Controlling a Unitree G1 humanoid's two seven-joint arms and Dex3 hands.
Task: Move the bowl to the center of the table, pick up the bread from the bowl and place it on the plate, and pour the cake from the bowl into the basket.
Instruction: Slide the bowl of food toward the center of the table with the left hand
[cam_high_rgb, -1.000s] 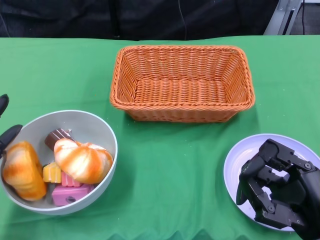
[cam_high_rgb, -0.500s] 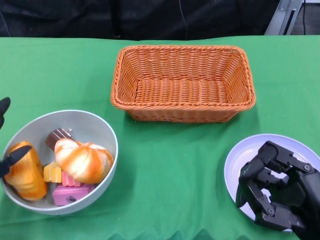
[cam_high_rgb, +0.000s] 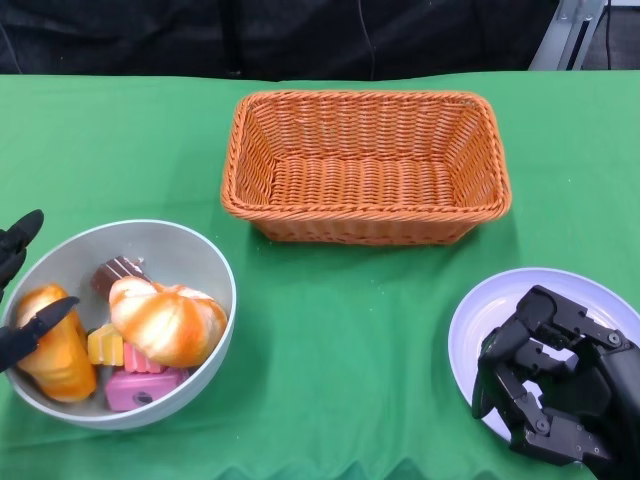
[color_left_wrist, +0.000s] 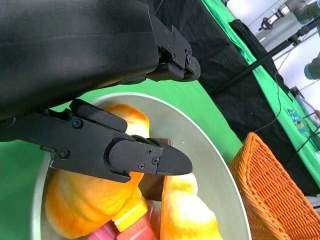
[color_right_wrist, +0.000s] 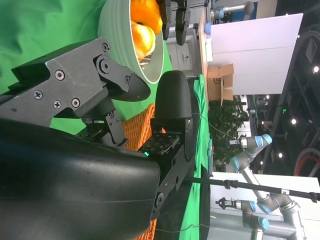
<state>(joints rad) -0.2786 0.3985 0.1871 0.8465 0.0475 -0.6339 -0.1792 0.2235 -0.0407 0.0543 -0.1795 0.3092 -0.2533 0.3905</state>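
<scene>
Since the earlier frames the left hand (cam_high_rgb: 18, 300) has crept further in at the table's left edge, and one finger now reaches over the bowl (cam_high_rgb: 195, 250) rim above the nearer bread roll (cam_high_rgb: 50, 345). The bowl itself has not shifted. The left wrist view shows the fingers spread, one above the roll and others outside the rim, with nothing gripped; whether the finger touches the bread cannot be told.

The grey bowl sits near the front left corner of the green tablecloth (cam_high_rgb: 330, 320), so the move to the centre looks not yet done. Both rolls are in it, the second roll (cam_high_rgb: 165, 320) toward the middle, with the cake pieces (cam_high_rgb: 130, 375) beneath and beside them. The wicker basket (cam_high_rgb: 365, 165) toward the back edge holds nothing visible.

The right hand (cam_high_rgb: 555, 385) rests over the pale plate (cam_high_rgb: 475, 320) at the front right corner, fingers curled in, holding nothing. All three steps appear to remain.
</scene>
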